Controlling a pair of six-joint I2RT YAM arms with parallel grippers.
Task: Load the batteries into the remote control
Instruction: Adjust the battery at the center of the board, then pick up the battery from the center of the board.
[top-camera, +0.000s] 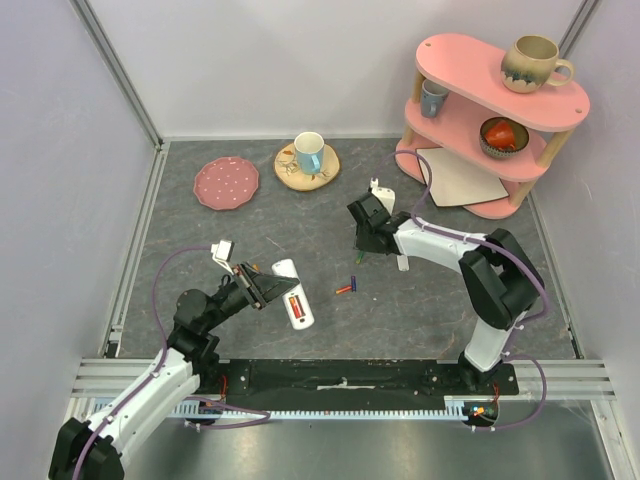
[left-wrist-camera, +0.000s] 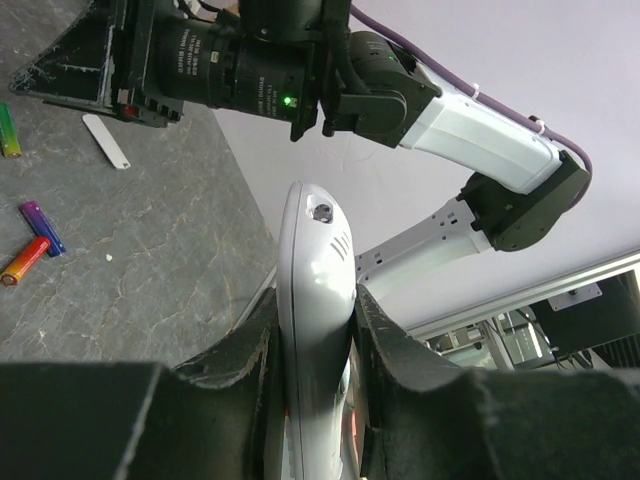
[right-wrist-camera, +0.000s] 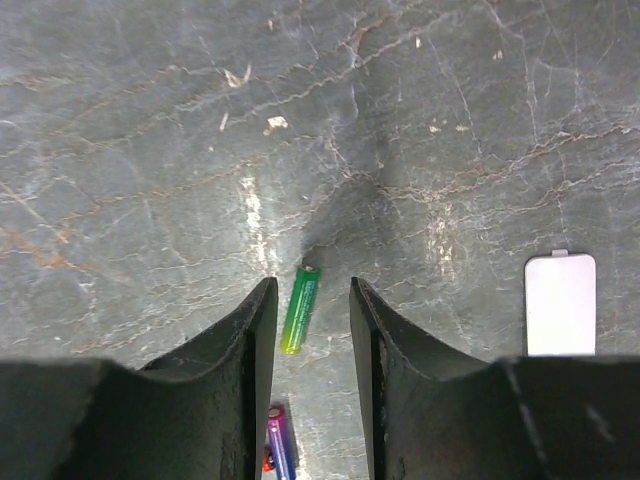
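Observation:
My left gripper (top-camera: 266, 290) is shut on the white remote control (top-camera: 293, 297), which is held back side up high above the table's front left. A red battery (top-camera: 295, 305) sits in its recess. In the left wrist view the fingers (left-wrist-camera: 380, 340) clamp the remote (left-wrist-camera: 312, 225) on its edges. My right gripper (top-camera: 362, 250) is open and hovers over a green battery (right-wrist-camera: 299, 308), which lies on the table between its fingers (right-wrist-camera: 245, 340). A purple battery (right-wrist-camera: 280, 440) and a red-orange one (left-wrist-camera: 24, 260) lie just beyond. The white battery cover (right-wrist-camera: 560, 303) lies to the right.
A pink plate (top-camera: 226, 183) and a cup on a wooden coaster (top-camera: 308, 157) stand at the back. A pink three-tier shelf (top-camera: 455, 60) with mugs and a bowl stands at the back right, a white sheet (top-camera: 460, 175) under it. Walls enclose the table.

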